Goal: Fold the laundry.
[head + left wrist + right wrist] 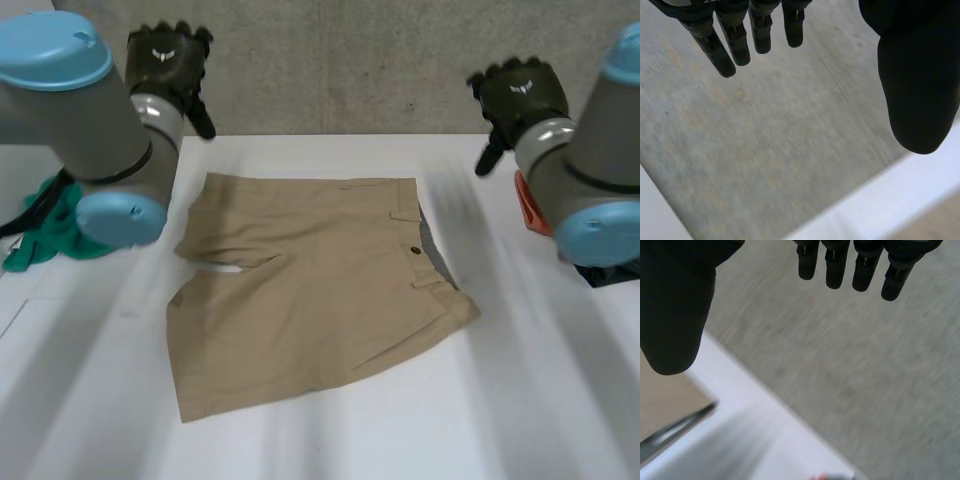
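Tan shorts (310,290) lie flat in the middle of the white table (520,400), waistband toward my right side, legs toward my left. My left hand (168,62) is raised above the table's far left edge, apart from the shorts, fingers (735,40) straight and thumb (920,95) spread, holding nothing. My right hand (518,98) hangs above the far right edge, likewise open, with fingers (860,270) and thumb (675,315) apart. A corner of the tan shorts (665,405) shows under the right thumb.
A green cloth (50,225) lies bunched at the table's left edge under my left arm. An orange-red thing (530,208) sits at the right edge behind my right arm. A grey wall (340,70) stands behind the table.
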Tool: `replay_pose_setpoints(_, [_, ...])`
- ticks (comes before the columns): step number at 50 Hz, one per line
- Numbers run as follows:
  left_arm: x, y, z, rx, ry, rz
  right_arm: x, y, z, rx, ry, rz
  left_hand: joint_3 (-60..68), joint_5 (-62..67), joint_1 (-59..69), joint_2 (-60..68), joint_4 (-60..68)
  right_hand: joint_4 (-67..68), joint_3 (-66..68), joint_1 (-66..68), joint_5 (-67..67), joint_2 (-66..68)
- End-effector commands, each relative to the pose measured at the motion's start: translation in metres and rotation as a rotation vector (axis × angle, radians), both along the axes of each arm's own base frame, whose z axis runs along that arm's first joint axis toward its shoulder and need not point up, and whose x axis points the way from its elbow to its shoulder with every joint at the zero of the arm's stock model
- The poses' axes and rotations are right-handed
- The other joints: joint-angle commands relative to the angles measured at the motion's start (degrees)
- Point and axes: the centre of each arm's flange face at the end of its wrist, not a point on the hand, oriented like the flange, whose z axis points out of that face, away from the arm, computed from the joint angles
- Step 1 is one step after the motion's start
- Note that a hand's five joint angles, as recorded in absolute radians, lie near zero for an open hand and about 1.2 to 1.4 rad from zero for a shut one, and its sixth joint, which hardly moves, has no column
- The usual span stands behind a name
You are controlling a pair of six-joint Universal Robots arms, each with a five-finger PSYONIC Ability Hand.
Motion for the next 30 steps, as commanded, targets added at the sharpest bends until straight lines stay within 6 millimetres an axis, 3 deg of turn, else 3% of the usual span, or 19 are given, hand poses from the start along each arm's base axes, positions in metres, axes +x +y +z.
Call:
replay_pose_setpoints(1, [0.019,0.104,-0.035,0.209,-0.153,-0.052,-0.026,0.059,-0.026,0.308,0.195,0.153,-2.3,-2.9,-0.9,-1.8,-1.7,-2.6,-2.0,-2.9,-2.1,-2.2])
replay_pose_setpoints(3, [0.027,0.137,-0.055,0.278,-0.212,-0.086,-0.033,0.075,-0.042,0.372,0.257,0.227,-2.3,-2.9,-0.9,-1.8,-1.7,-0.8,-0.2,-1.1,-0.3,-0.3])
replay_pose_setpoints(5, [0.033,0.157,-0.067,0.317,-0.246,-0.104,-0.036,0.084,-0.053,0.401,0.291,0.277,-2.3,-2.9,-0.9,-1.8,-1.7,1.6,2.2,1.3,2.1,2.0])
replay_pose_setpoints(7, [0.044,0.185,-0.088,0.391,-0.301,-0.124,-0.038,0.095,-0.069,0.427,0.327,0.34,-2.3,-2.9,-0.9,-1.8,-1.7,10.0,10.6,9.6,10.4,10.4])
replay_pose_setpoints(10, [0.059,0.214,-0.113,0.478,-0.354,-0.131,-0.04,0.101,-0.088,0.425,0.337,0.391,2.6,2.0,4.0,3.1,3.2,14.6,15.2,14.2,15.0,15.0])
replay_pose_setpoints(14, [0.074,0.233,-0.136,0.559,-0.383,-0.124,-0.04,0.099,-0.109,0.379,0.302,0.399,7.6,7.0,9.1,8.1,8.2,15.2,15.8,14.9,15.7,15.7])
replay_pose_setpoints(18, [0.082,0.237,-0.147,0.6,-0.354,-0.102,-0.036,0.094,-0.126,0.315,0.254,0.399,7.0,6.4,8.4,7.5,7.6,17.4,18.0,17.1,17.9,17.8])
replay_pose_setpoints(25, [0.083,0.223,-0.151,0.578,-0.288,-0.075,-0.03,0.088,-0.145,0.26,0.217,0.4,7.3,6.7,8.8,7.8,7.9,24.6,25.2,24.3,25.1,25.1])
replay_pose_setpoints(29, [0.08,0.219,-0.155,0.575,-0.304,-0.094,-0.028,0.089,-0.154,0.281,0.227,0.407,8.0,7.4,9.4,8.5,8.6,42.9,43.5,42.6,43.4,43.4])
replay_pose_setpoints(30, [0.079,0.218,-0.157,0.573,-0.318,-0.099,-0.028,0.089,-0.156,0.289,0.231,0.405,8.1,7.6,9.6,8.6,8.8,67.2,67.8,66.8,67.6,67.6])
